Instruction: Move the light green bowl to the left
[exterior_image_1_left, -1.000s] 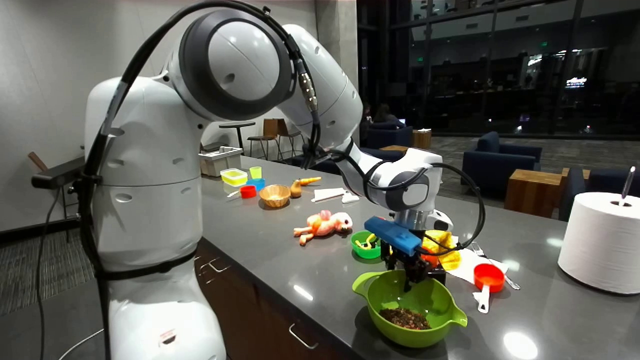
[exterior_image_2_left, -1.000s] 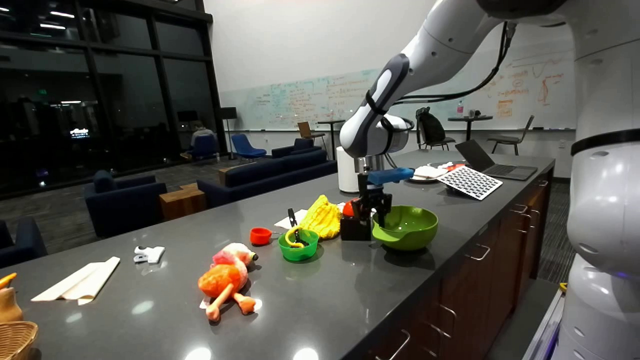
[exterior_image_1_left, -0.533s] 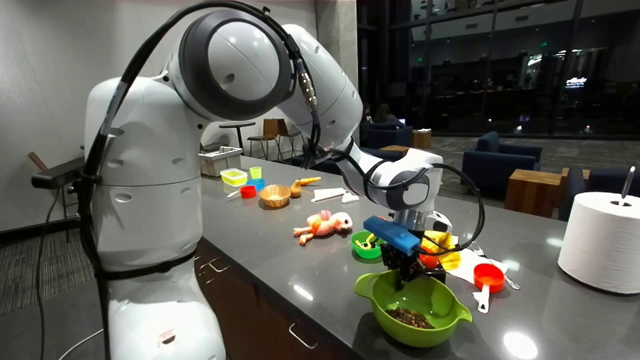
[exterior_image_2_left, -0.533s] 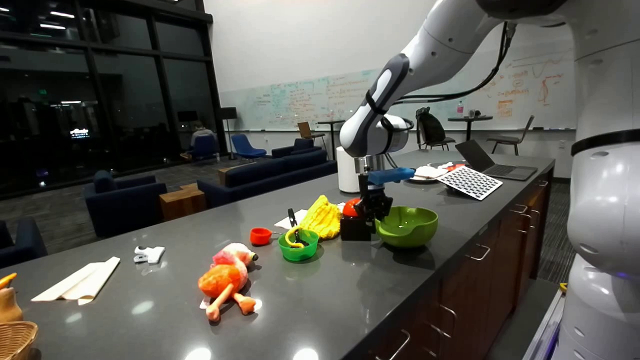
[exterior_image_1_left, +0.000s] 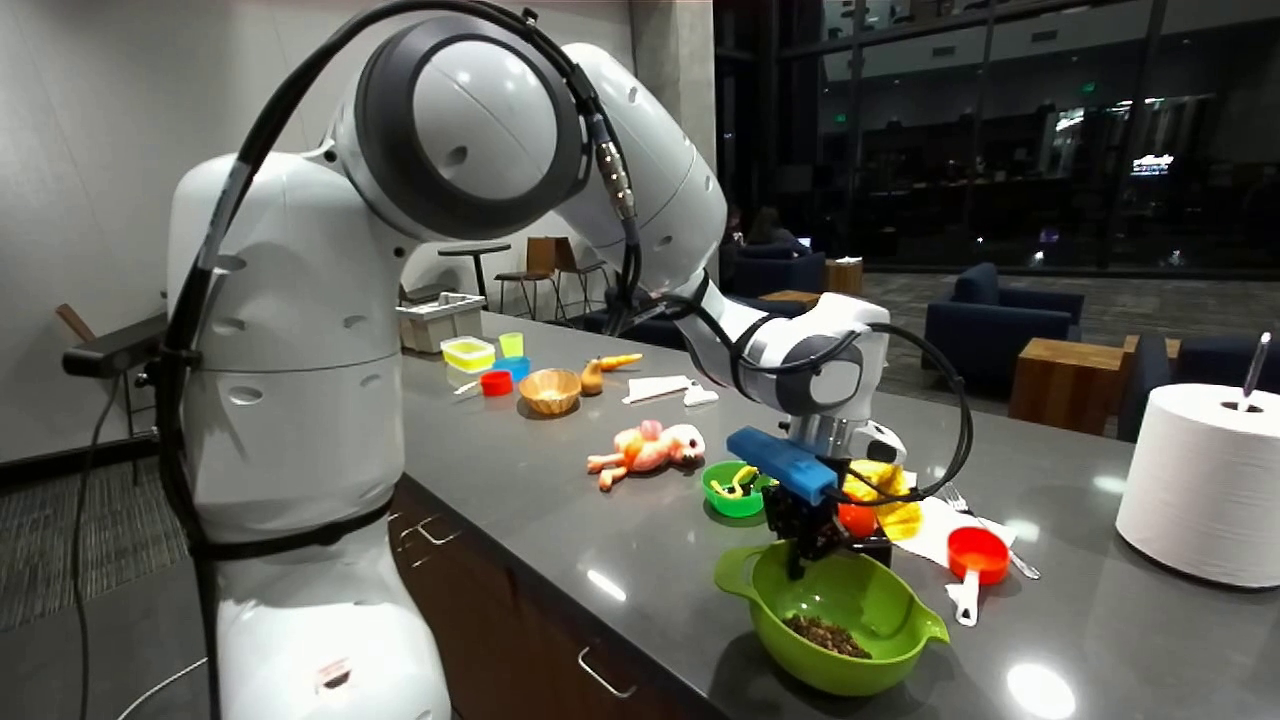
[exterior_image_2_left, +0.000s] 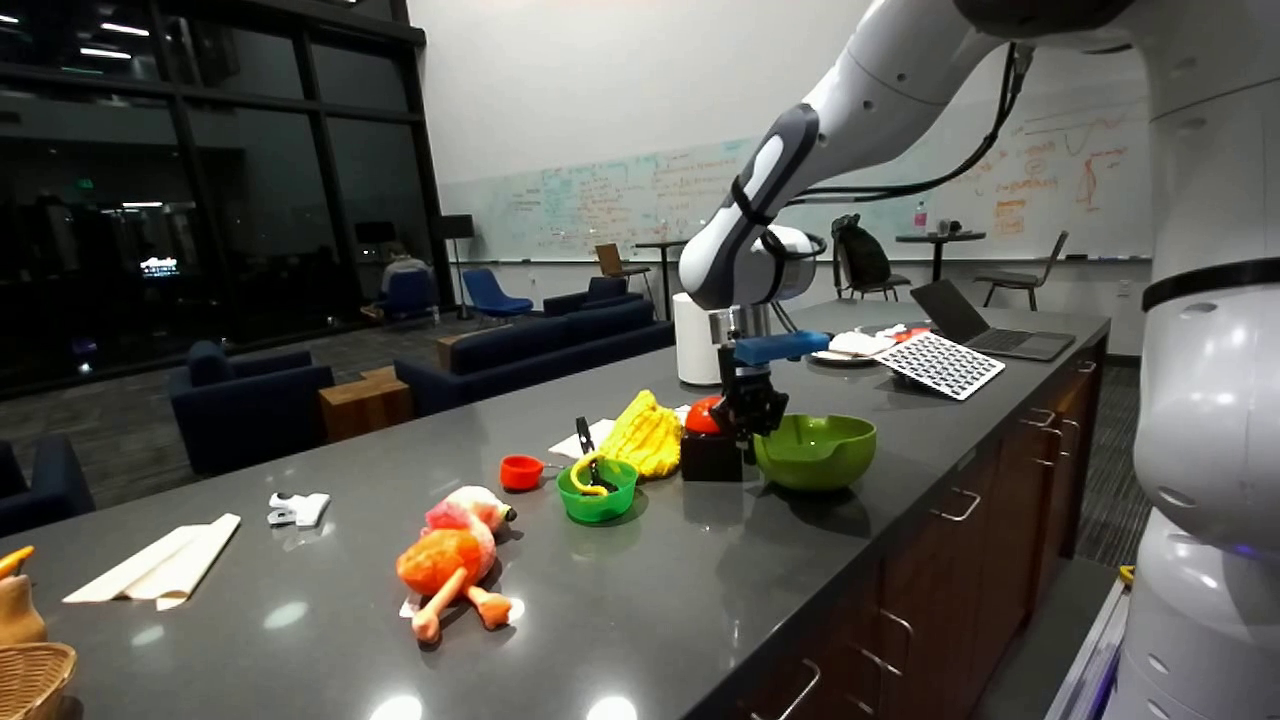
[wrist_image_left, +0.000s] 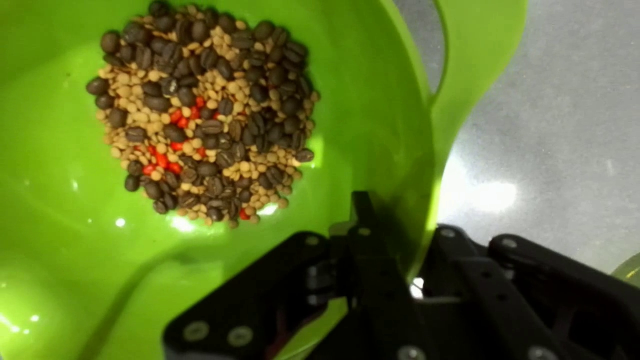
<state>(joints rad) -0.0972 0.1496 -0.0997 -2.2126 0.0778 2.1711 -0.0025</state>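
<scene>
The light green bowl (exterior_image_1_left: 835, 598) is at the near right of the grey tabletop (exterior_image_1_left: 540, 480) in an exterior view; whether it is lifted at all, I cannot tell. The claw (wrist_image_left: 406, 230) grips the far side of its rim, one finger inside, one outside. Held by one side only, the bowl may sag or twist, spilling its dark beans and tan bits (wrist_image_left: 205, 115). The black box (exterior_image_2_left: 712, 460) just beside it could get knocked; a low path left might hit the small darker green cup (exterior_image_1_left: 735, 506).

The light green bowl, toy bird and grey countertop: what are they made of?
Light green bowl: likely glossy plastic, evenly coloured with sharp highlights. Toy bird: seemingly matte plush fabric, soft rounded body. Grey countertop: polished, mirroring lights; stone or composite, can't tell.
</scene>
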